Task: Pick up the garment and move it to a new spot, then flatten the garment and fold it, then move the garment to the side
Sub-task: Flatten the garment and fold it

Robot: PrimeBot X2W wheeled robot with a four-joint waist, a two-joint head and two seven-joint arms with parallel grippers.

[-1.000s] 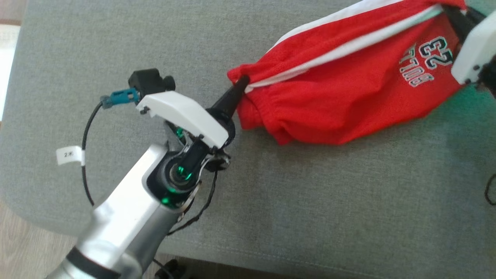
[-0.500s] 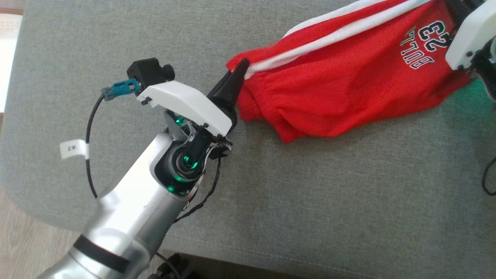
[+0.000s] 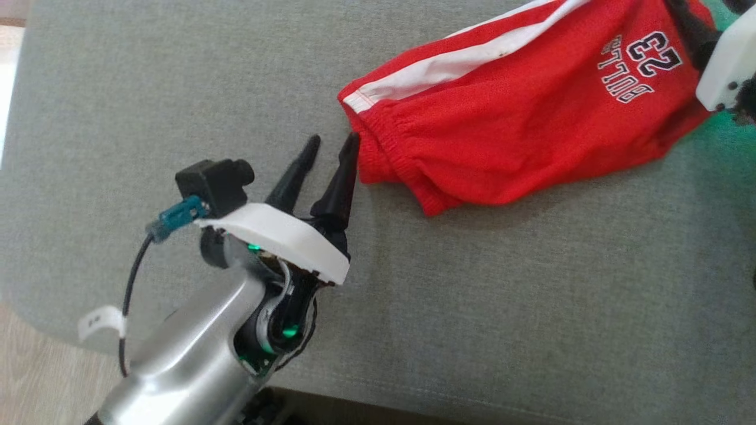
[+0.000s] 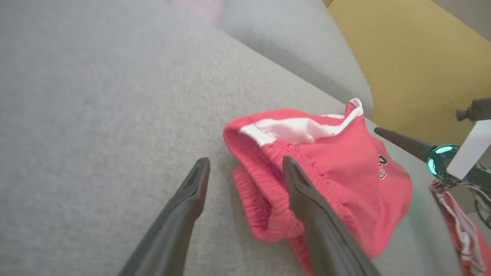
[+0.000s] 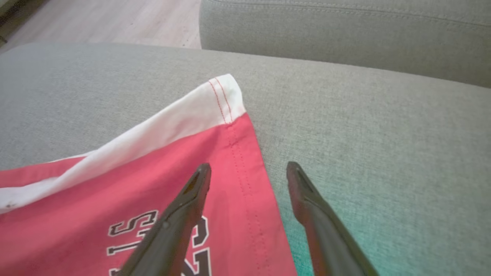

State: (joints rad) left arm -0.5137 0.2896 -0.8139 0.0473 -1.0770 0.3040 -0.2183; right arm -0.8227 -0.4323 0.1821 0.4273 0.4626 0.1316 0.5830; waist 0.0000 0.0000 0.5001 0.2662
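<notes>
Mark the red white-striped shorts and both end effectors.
Red fabric shorts with white side stripe (image 3: 520, 136), head view, middle of red panel.
Left end effector (image 3: 333, 140), head view, between its dark fingertips.
Right end effector (image 5: 248, 166), right wrist view, between its dark fingertips.

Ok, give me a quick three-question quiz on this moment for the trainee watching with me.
1. True or false: the left gripper is shut on the shorts.
2. Which number is printed on the shorts? A) 23 B) 45 C) 7
3. Fill in: the right gripper has its jaws ____, one over the shorts and one over the cushion.

Key: 1 false, its jaws are open at the edge of the shorts; 2 A; 3 open.
</notes>
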